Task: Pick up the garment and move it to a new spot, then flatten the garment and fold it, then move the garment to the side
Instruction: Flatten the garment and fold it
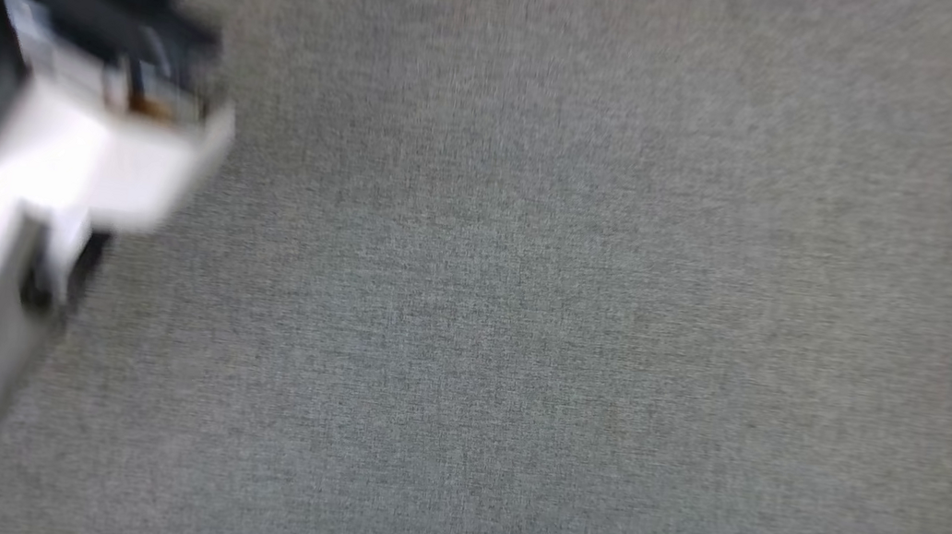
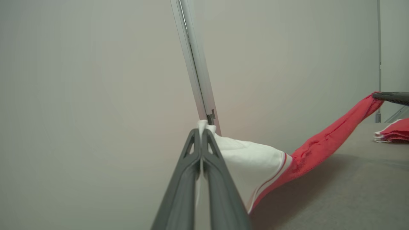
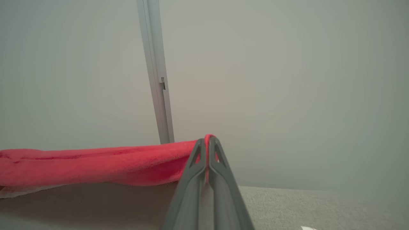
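Note:
The garment (image 2: 255,163) is red with a white part and striped trim, and it hangs stretched above the grey table (image 2: 351,191). In the left wrist view my left gripper (image 2: 201,132) is shut on its white end. The red part runs up to the right, where my right gripper (image 2: 388,96) pinches its far end. In the right wrist view my right gripper (image 3: 207,142) is shut on the red cloth of the garment (image 3: 96,164), which stretches off to the left. The head view is blurred; a pale forearm (image 1: 32,177) shows at its left.
A second red and white cloth (image 2: 394,131) lies folded on the table at the right of the left wrist view. A pale wall with a metal upright (image 3: 156,73) stands behind. Grey table surface (image 1: 526,311) spreads across the head view.

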Motion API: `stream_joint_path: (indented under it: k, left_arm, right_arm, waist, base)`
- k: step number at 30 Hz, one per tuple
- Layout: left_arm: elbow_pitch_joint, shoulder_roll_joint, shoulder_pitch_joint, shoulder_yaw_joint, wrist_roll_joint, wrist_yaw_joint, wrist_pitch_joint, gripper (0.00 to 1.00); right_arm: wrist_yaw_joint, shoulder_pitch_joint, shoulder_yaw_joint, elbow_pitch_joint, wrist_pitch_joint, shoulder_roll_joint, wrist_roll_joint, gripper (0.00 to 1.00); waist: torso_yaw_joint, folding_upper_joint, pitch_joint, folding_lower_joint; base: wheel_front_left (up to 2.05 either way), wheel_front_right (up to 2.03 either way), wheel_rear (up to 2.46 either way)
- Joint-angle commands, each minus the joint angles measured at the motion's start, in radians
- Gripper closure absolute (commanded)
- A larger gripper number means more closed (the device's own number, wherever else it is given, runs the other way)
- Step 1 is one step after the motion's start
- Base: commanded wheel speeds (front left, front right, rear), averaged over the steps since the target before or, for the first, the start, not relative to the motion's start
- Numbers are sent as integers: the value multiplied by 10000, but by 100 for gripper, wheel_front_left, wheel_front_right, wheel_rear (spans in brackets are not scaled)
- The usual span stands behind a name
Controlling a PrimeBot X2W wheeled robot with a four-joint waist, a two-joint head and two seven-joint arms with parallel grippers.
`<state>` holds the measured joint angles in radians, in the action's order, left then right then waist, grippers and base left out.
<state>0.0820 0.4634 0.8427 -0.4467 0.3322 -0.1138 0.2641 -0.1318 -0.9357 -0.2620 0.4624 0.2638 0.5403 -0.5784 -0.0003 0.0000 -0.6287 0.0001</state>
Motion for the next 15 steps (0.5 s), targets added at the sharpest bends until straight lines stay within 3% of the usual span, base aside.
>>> stream_joint_path:
  k: [1,7,15]
  left_arm:
    - [194,117,-910,175,85,98,-4,100]
    - [998,-394,-5490,1203,604,313,0,100]
    - [1129,-1602,-9057,2357,462,1015,0,100]
  right_arm:
    - [22,667,207,-219,6,-33,71,100]
    - [22,3703,731,-711,7,-419,242,100]
    - [24,6113,1031,-883,7,-636,423,100]
  waist:
    - [-53,0,847,-1]
    - [-185,0,2238,-1]
    - [-261,0,3153,-1]
  base:
    - [0,0,0]
    - [0,0,0]
    - [0,0,0]
